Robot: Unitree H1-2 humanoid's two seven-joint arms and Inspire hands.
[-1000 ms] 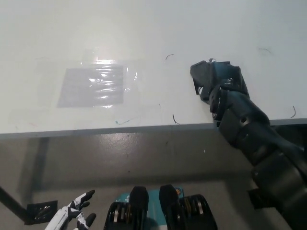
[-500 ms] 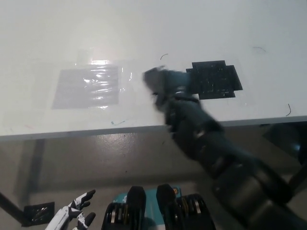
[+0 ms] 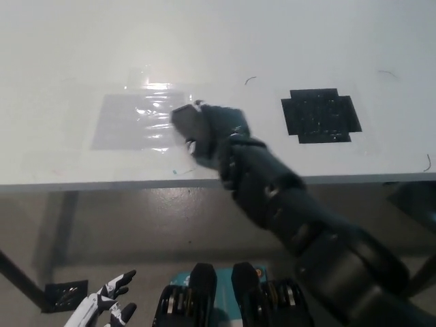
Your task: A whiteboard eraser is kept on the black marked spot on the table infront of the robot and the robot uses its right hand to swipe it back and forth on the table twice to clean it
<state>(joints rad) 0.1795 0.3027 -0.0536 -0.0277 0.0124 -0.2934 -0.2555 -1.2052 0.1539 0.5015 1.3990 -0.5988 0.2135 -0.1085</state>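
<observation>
My black right hand [image 3: 211, 133] lies on the white table [image 3: 286, 41], left of the black marked spot [image 3: 320, 114]. It is shut on the whiteboard eraser [image 3: 182, 117], whose grey end sticks out at the hand's left and rests on the table surface. The eraser's end touches the right edge of a grey patch under shiny clear tape [image 3: 136, 121]. The black spot is uncovered and about a hand's length from the hand. My white left hand [image 3: 105, 310] hangs low at the picture's lower left, below the table, with its fingers apart.
The table's front edge [image 3: 102, 185] runs across the picture just below the hand, with grey floor beneath. Small dark scribbles [image 3: 251, 80] mark the table near the spot. A dark table leg [image 3: 17, 279] shows at the lower left.
My right hand has swept left with the eraser, from over the black spot to the grey taped patch, uncovering the spot. The camera has shifted slightly. The left hand has not moved.
</observation>
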